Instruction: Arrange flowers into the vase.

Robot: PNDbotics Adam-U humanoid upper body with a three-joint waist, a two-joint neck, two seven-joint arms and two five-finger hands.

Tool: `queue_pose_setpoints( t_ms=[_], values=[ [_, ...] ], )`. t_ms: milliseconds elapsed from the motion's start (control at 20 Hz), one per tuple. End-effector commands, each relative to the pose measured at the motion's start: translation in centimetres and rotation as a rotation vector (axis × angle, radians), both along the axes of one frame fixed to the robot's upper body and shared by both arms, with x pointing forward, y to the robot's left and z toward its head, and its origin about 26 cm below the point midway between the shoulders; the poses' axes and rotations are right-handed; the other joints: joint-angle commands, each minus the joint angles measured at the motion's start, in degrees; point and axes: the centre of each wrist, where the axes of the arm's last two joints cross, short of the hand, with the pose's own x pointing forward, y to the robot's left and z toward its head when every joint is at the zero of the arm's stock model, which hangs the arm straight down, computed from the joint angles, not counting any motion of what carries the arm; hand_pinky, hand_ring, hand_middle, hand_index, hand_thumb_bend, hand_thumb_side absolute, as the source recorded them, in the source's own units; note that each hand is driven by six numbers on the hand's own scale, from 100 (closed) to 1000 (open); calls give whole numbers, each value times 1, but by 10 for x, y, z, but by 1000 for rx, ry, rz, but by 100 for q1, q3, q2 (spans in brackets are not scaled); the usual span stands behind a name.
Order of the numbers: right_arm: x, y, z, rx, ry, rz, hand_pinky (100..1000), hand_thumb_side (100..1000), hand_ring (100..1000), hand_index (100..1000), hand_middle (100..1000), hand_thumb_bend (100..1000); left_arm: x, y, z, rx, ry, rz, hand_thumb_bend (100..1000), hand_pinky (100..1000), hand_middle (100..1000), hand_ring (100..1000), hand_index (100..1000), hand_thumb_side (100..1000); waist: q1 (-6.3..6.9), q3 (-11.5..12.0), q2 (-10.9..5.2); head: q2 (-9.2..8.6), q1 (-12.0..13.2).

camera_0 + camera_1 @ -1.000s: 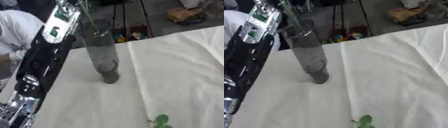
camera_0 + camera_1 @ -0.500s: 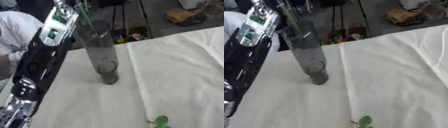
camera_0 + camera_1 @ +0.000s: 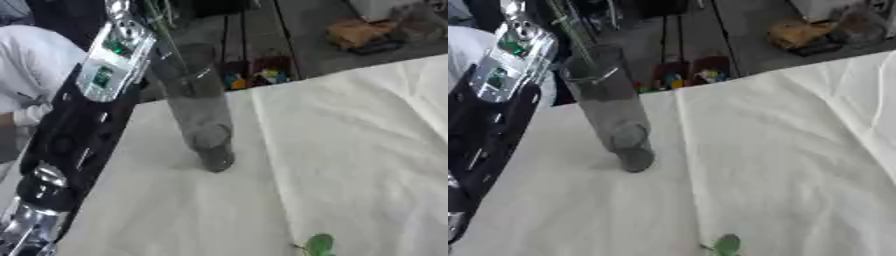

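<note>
Flower stems [image 3: 570, 25], thin and green, are seen rising out of the mouth of the clear glass vase [image 3: 610, 107], which is stood upright on the white-clothed bench [image 3: 780, 165]. Beside the vase, on its left, the robot's left arm [image 3: 79, 130] is stretched upward; its hand is cut off from view, so its state cannot be told. Near the bench edge below the vase a small green leaf [image 3: 318, 244] is laid
</note>
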Motion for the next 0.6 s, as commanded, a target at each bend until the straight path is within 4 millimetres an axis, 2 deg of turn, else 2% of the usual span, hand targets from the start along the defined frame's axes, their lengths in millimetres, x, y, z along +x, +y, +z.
queue_pose_setpoints(
  t_ms=[50, 600],
  values=[
    [-2, -1, 8, 3, -26, 0, 654, 994, 654, 653, 496, 100, -9, 5, 11, 20, -46, 14, 100, 100, 395, 312, 102, 889, -62, -3, -106, -101, -6],
    [-2, 0, 8, 4, -27, 2, 654, 996, 655, 655, 496, 100, -12, 0, 4, 59, -50, 15, 100, 103, 445, 333, 102, 912, -49, -22, -84, -133, -26]
  ],
)
